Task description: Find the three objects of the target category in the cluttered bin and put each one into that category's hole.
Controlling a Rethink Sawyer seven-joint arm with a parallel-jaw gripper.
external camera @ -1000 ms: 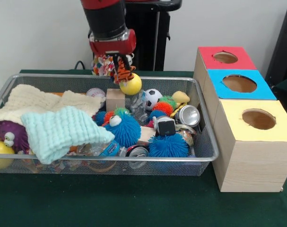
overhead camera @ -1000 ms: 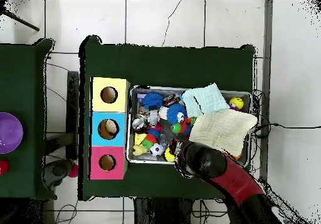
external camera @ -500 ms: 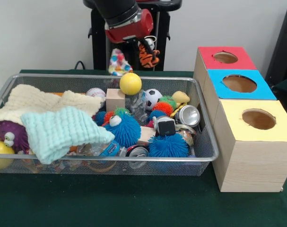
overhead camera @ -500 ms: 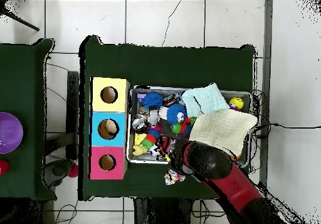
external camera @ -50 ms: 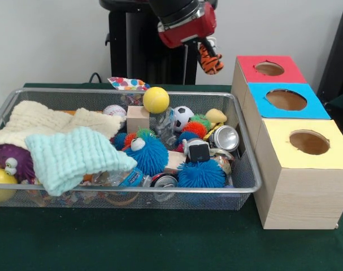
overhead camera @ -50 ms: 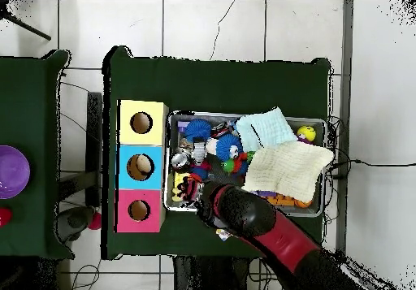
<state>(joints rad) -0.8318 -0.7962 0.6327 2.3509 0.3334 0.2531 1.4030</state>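
My gripper (external camera @ -50 ms: 204, 47) hangs high behind the bin's far right corner, just left of the red box (external camera @ -50 ms: 284, 76). It is shut on a small orange and black striped plush toy (external camera @ -50 ms: 210, 60), which dangles below it. Three boxes stand in a row to the right of the bin, each with a round hole: the red one, then blue (external camera @ -50 ms: 307, 107), then yellow (external camera @ -50 ms: 324, 161). In the overhead view my arm (overhead camera @ -50 ms: 244, 214) covers the gripper and the toy, next to the red box (overhead camera @ -50 ms: 139, 222).
The wire bin (external camera @ -50 ms: 247, 169) holds a yellow ball (external camera @ -50 ms: 156, 99), a soccer ball (external camera @ -50 ms: 182, 117), blue fuzzy balls (external camera @ -50 ms: 201, 174), cans (external camera @ -50 ms: 226, 138), a wooden block (external camera @ -50 ms: 137, 119) and two knitted cloths (external camera @ -50 ms: 69, 155). A colourful packet (external camera @ -50 ms: 127, 83) lies behind the bin's far rim.
My gripper rose from the bin and swung right toward the boxes with the striped toy. The colourful packet dropped away and now lies behind the bin.
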